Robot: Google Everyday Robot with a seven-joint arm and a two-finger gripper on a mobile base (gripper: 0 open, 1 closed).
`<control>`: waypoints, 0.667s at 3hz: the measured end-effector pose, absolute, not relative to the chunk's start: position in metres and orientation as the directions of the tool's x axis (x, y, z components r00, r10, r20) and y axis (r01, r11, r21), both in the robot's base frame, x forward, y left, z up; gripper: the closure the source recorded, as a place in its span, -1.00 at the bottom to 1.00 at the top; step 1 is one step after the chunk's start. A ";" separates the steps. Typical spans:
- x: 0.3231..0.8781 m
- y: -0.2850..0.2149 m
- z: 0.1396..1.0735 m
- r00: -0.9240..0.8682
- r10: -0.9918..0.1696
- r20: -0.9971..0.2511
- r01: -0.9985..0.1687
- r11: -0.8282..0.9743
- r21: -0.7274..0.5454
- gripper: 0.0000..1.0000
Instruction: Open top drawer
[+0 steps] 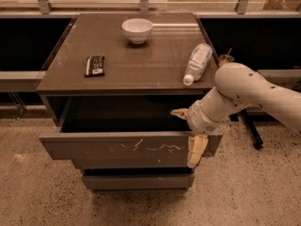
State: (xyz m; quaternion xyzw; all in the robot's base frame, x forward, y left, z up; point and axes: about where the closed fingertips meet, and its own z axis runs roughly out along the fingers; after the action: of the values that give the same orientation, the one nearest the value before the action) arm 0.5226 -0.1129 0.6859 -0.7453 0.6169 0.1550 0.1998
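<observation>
The top drawer, a wide grey-brown handle-less front with pale scratches, stands pulled out from the cabinet, its dark inside showing. My gripper is at the right end of the drawer front's top edge. One pale finger hangs down the outside of the front. The other finger reaches inside the drawer. The front is loosely between them. My white arm comes in from the right.
On the cabinet top are a white bowl, a dark snack bar and a lying plastic bottle near the right edge. A narrower lower drawer front sits below. A speckled floor surrounds the cabinet.
</observation>
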 end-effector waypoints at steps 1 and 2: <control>0.519 -0.115 0.679 0.161 -0.894 -0.417 -0.987 -0.143 -0.074 -1.00; 0.504 -0.123 0.672 0.123 -0.941 -0.317 -0.992 -0.122 -0.025 -0.72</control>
State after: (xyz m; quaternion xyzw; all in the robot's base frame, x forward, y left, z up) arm 0.5044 -0.1232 0.6722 -0.7406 0.6525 0.1121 0.1153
